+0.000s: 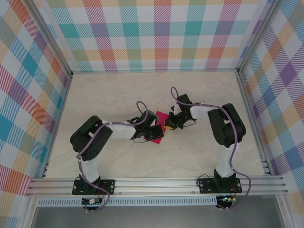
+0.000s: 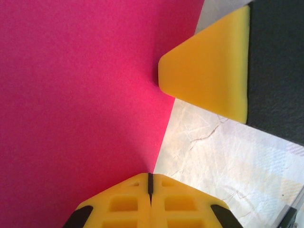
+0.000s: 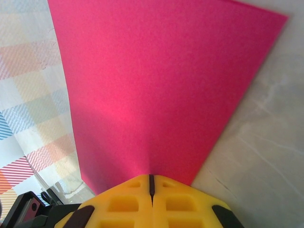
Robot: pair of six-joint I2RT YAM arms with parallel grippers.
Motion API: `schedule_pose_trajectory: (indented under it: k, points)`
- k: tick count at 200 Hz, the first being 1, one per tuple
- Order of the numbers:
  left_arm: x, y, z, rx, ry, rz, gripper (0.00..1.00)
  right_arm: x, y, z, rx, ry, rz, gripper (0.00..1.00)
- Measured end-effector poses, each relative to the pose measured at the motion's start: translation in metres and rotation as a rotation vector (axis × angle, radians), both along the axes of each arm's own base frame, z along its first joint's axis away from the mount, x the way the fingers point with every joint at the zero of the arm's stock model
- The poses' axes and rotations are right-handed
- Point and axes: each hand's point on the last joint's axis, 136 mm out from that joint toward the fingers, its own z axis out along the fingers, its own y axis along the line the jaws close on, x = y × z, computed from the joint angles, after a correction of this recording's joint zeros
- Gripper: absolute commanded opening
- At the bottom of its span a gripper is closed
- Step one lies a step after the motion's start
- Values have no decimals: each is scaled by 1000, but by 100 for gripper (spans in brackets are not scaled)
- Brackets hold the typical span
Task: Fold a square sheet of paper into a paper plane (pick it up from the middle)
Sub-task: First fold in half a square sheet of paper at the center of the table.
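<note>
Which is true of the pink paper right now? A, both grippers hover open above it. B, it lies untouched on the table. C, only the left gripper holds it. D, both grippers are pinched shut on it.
D: the left gripper and the right gripper are each closed to a thin seam, with the square sheet of paper running into it.

Bright, even, diffuse light fills the top view, leaving only faint, soft shadows on the pale table (image 1: 190, 95). In the wrist views the square sheet of paper (image 3: 161, 85) looks strongly saturated with mild grain. The left wrist view's lower right corner washes out in glare.
</note>
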Motion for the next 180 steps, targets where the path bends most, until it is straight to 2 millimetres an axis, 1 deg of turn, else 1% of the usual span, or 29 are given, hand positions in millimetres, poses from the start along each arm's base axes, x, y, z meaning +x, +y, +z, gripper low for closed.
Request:
schedule_pose_trajectory:
  k: [39, 123, 180]
  points:
    - [-3, 0, 0, -2, -12, -35, 0, 0, 0, 0, -8, 14, 0, 3]
    - [-19, 5, 0, 2, 9, -95, 0, 0, 0, -1, -25, 43, -1, 3]
    - [-33, 13, -1, 21, 32, -115, 0, 0, 0, -1, -27, 49, 0, 3]
